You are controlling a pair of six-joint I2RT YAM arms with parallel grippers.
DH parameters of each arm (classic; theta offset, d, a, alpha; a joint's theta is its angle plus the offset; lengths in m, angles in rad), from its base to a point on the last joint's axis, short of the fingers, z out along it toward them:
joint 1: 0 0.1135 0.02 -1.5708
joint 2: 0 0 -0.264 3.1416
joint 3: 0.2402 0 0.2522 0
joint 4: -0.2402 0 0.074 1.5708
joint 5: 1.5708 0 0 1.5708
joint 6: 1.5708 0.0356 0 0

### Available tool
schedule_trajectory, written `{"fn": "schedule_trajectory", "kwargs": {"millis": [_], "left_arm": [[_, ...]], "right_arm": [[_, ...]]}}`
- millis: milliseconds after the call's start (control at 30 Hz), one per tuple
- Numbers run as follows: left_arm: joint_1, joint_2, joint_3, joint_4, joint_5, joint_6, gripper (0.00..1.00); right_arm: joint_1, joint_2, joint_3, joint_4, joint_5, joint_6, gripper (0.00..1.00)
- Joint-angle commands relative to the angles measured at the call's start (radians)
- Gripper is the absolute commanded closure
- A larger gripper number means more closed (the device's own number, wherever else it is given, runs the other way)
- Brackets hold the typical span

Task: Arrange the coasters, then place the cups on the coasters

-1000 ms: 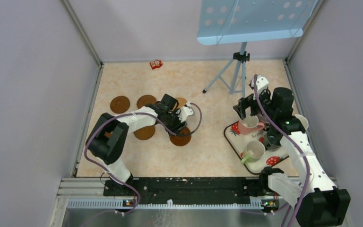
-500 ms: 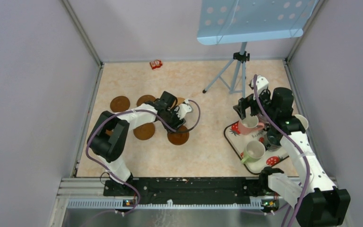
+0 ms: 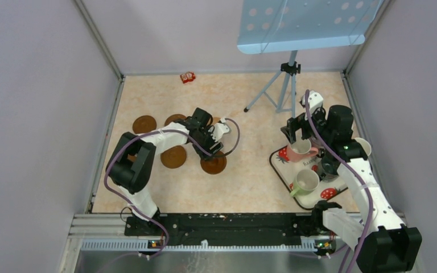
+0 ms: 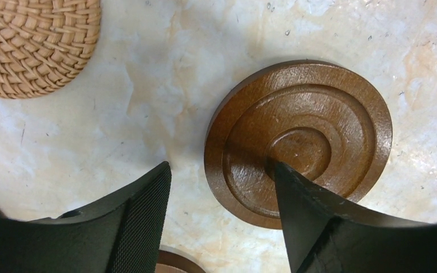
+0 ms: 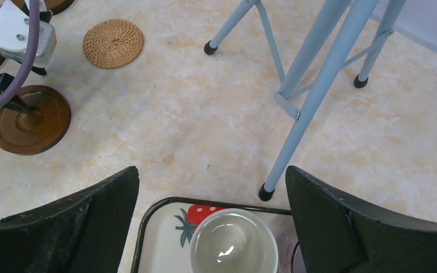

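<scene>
Left of the white rectangular strawberry-print tray (image 3: 279, 166): a dark brown round wooden coaster with ring grooves (image 3: 213, 163) lies flat on the pale marbled surface (image 3: 250, 182), well apart from the tray.
Left claw (image 3: 209, 149): it hangs low over that grooved coaster with its jaws apart and grips nothing. In the wrist view one of its black fingers (image 4: 313, 216) has its tip at the coaster's centre ring. The other finger is over bare surface beside the coaster's edge.
Other coasters: four more brown grooved discs (image 3: 173, 157) (image 3: 173, 120) (image 3: 144, 124) lie farther left of the tray, each flat and apart from the others. A round woven rattan mat (image 4: 31, 42) lies left of the tray and farther back, near the left claw.
Right claw (image 5: 211, 170): its jaws are spread wide and hold nothing, and it hovers above the far end of the tray.
Pink handled cup (image 3: 300, 149): it stands upright on the far end of the tray, directly under the right claw, pale inside showing.
Yellow-green handled cup (image 3: 306, 182): it stands upright on the tray, nearer the arm bases than the pink cup.
Light-blue metal tripod stand (image 3: 281, 85): it stands behind the tray, with one foot just beyond the far rim.
</scene>
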Motion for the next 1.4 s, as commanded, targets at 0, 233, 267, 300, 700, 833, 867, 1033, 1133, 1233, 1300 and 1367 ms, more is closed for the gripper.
{"fn": "schedule_trajectory", "kwargs": {"millis": [0,233,267,300,700,833,867,1033,1133,1233,1300,1367], "left_arm": [[0.008,-0.031,0.07,-0.052,0.023,-0.009,0.22],[0.004,-0.048,0.219,-0.097,0.132,-0.037,0.1],[0.0,-0.045,0.24,-0.101,0.159,-0.045,0.09],[-0.007,-0.044,0.257,-0.095,0.181,-0.062,0.09],[-0.301,0.139,0.388,0.222,0.104,-0.349,0.13],[-0.366,0.236,0.477,0.236,0.057,-0.379,0.13],[-0.382,0.257,0.495,0.239,0.045,-0.379,0.13],[-0.407,0.352,0.564,0.241,-0.016,-0.395,0.19],[-0.411,0.407,0.608,0.21,-0.024,-0.398,0.23],[-0.414,0.444,0.625,0.2,-0.015,-0.402,0.26],[-0.414,0.471,0.638,0.193,-0.005,-0.407,0.29],[-0.414,0.502,0.667,0.167,0.007,-0.41,0.33]], "right_arm": [[-0.002,-0.015,0.009,0.026,-0.017,-0.005,0.02],[-0.002,-0.008,0.032,0.002,-0.014,-0.019,0.02],[-0.003,-0.006,0.046,-0.013,-0.009,-0.028,0.02],[-0.003,-0.003,0.062,-0.032,-0.009,-0.038,0.02],[-0.127,0.002,0.125,-0.129,-0.122,-0.023,0.05],[-0.167,0.0,0.088,-0.08,-0.15,0.014,0.05],[-0.17,-0.001,0.086,-0.076,-0.149,0.013,0.05],[-0.18,-0.009,0.079,-0.068,-0.145,0.014,0.05],[-0.181,-0.009,0.076,-0.064,-0.149,0.017,0.05],[-0.181,-0.01,0.072,-0.056,-0.148,0.02,0.05],[-0.181,-0.009,0.066,-0.051,-0.143,0.018,0.05],[-0.181,-0.007,0.065,-0.05,-0.137,0.017,0.05]]}}
